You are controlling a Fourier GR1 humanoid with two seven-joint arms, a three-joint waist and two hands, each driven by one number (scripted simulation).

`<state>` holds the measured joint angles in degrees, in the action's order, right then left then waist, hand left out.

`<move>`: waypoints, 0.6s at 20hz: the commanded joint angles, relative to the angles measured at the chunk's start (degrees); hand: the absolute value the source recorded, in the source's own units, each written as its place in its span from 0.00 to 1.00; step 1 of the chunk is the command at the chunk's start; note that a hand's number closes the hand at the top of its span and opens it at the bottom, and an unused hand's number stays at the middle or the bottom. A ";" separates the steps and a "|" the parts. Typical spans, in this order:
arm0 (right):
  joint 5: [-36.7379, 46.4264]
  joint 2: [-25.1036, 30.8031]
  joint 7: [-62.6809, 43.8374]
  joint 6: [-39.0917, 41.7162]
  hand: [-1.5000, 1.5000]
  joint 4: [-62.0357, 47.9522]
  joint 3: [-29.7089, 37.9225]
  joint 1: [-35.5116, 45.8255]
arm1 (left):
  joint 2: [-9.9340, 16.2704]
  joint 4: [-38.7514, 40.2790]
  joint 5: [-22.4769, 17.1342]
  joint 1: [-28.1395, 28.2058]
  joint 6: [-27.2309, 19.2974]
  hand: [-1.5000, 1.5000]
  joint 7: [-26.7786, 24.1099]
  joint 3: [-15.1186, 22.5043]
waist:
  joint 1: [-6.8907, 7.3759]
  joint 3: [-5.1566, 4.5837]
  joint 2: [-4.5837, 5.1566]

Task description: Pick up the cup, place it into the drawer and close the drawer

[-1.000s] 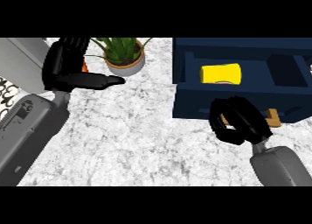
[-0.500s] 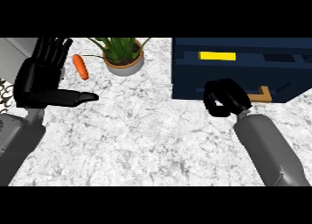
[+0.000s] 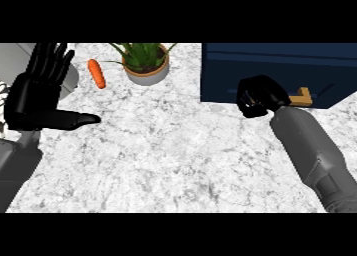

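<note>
1. Right hand (image 3: pixel 261 96): fingers curled in, nothing visibly held; the knuckles sit against the front face of the dark blue drawer (image 3: pixel 284 75)
2. The drawer looks pushed in or nearly so; you can't see any interior, so the cup isn't visible. My read is it's inside, but that can't be confirmed from this view
3. Key relation: the drawer front lies directly ahead of the right fingers, its long edge running left-right across the view. The wooden handle (image 3: pixel 302 96) is just right of the hand. The right hand is far nearer than the left
4. Right forearm comes in from lower right, angled up-left toward the drawer
5. Left hand (image 3: pixel 35 95): open, fingers straight up, thumb out to the side, resting at the left edge, well apart from the drawer
6. Carrot (image 3: pixel 97 73) and potted plant (image 3: pixel 145 62) sit on the marble counter (image 3: pixel 173 150), out of the way
7. If a gap is left, keep your push straight forward
</note>
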<state>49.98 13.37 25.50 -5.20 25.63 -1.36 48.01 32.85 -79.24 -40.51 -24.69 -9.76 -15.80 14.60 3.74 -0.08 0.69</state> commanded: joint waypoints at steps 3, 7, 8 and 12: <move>-1.45 2.66 -2.21 0.95 1.00 -8.63 4.07 7.99 | -0.80 0.96 -0.30 -0.05 2.30 0.00 -0.50 -0.33 | 1.88 0.26 1.74; -3.06 5.95 0.49 3.16 1.00 -9.57 5.45 8.28 | -0.89 1.38 -0.34 -1.15 3.21 0.00 -0.16 -0.46 | 1.92 0.29 2.03; -3.44 6.13 1.45 2.59 1.00 -9.75 5.80 7.40 | -0.21 0.10 -0.85 -0.24 4.02 0.00 0.59 -0.29 | 2.80 0.34 2.03; -5.34 5.14 1.87 2.16 1.00 -9.34 7.41 8.35 | -1.37 0.67 -0.90 -1.07 4.31 0.00 0.50 -0.01 | 3.11 0.36 2.48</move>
<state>45.32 15.04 33.33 0.40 19.35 2.76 50.33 32.01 -78.97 -41.22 -24.98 -5.87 -15.56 14.61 5.20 -0.29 0.55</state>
